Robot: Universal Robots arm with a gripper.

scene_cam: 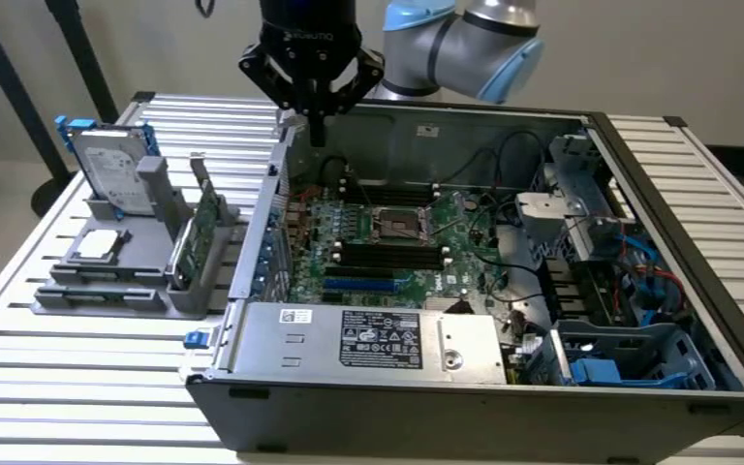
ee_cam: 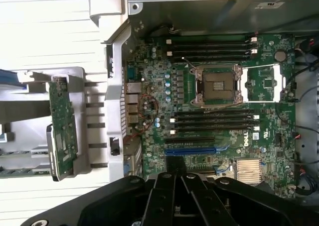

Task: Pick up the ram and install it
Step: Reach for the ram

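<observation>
black robot hand [scene_cam: 313, 134] pinched together, empty, above grey computer case | long green ram stick [scene_cam: 189, 244] sits in grey holder [scene_cam: 206, 289] beside it | spread your hand first, centre on stick's top edge

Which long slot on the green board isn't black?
The blue slot, the one nearest the labelled silver box; all the other long slots are black.

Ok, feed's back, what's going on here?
The arm's pincer hangs shut above the motherboard in the open case, toward the exterior view's left. Below it, the black slots on the motherboard are all empty, so nothing is installed yet. A green card and a drive stand in the rack beside the case.
</observation>
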